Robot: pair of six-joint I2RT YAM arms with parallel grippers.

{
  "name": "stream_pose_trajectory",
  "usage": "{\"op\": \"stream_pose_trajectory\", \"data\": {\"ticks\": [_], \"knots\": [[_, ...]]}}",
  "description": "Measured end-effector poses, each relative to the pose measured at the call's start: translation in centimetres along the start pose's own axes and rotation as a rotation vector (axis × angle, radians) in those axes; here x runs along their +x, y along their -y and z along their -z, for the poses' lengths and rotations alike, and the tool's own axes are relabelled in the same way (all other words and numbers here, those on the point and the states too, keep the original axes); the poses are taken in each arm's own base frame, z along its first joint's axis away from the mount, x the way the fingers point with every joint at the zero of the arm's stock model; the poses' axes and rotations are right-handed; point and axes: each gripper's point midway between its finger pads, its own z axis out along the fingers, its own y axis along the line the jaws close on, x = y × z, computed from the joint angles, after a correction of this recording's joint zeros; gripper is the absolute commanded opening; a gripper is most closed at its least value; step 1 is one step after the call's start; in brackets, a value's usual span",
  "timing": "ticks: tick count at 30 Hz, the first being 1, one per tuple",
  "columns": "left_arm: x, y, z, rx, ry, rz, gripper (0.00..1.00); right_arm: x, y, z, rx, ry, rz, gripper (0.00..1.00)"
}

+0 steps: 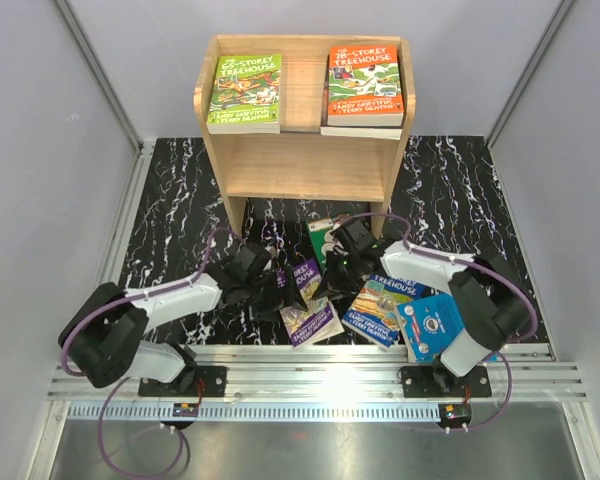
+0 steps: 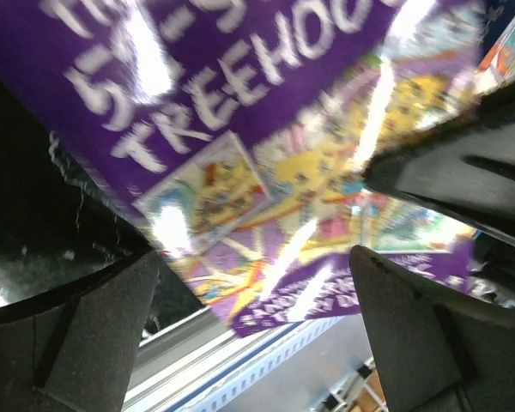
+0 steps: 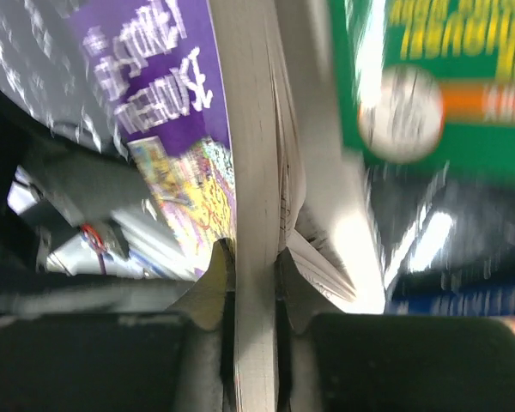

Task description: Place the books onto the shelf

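Shelf [image 1: 305,165]: bare light wood, matt, grain visible. Table top [image 1: 170,210]: black w/ white veining, marble-look, glossy. Front rail [image 1: 320,372]: bare metal, alum.-look, reflective. Purple book [image 2: 240,129]: cover glossy, strong glare spots. Page block [image 3: 256,172]: plain paper, matt, off-white, edges slightly rough. Left gripper [image 2: 253,266] fingers [image 2: 86,335]: dark grey plastic, matt. Side walls [image 1: 40,150]: grey, matt, smooth.
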Motion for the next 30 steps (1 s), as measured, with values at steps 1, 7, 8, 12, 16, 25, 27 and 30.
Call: {"op": "stream_pose_trajectory", "data": {"ticks": [1, 7, 8, 12, 16, 25, 27, 30], "knots": [[0.1, -0.1, 0.3, -0.007, 0.006, -0.011, 0.99, 0.3, -0.2, 0.5, 0.002, 0.003, 0.007, 0.0], [-0.2, -0.7, 5.2, -0.074, 0.111, -0.04, 0.99, 1.7, -2.4, 6.2, -0.001, 0.042, 0.045, 0.0], [-0.7, -0.3, 6.6, -0.062, 0.149, -0.044, 0.99, 1.6, -3.1, 7.3, -0.01, 0.057, 0.055, 0.0], [-2.5, 2.4, 12.5, 0.029, 0.319, -0.058, 0.99, 0.3, -8.1, 14.0, -0.087, 0.166, 0.118, 0.0], [-3.1, 5.5, 17.0, 0.13, 0.412, -0.091, 0.99, -1.2, -14.4, 21.3, -0.224, 0.293, 0.202, 0.0], [-5.1, 15.4, 26.6, 0.394, 0.564, -0.184, 0.99, -2.1, -22.3, 31.9, -0.408, 0.462, 0.3, 0.0], [-5.6, 16.8, 28.2, 0.419, 0.594, -0.191, 0.99, -2.5, -23.6, 33.2, -0.433, 0.485, 0.306, 0.0], [-6.3, 18.3, 30.1, 0.444, 0.637, -0.2, 0.99, -3.4, -25.7, 35.3, -0.468, 0.523, 0.326, 0.0]]}}
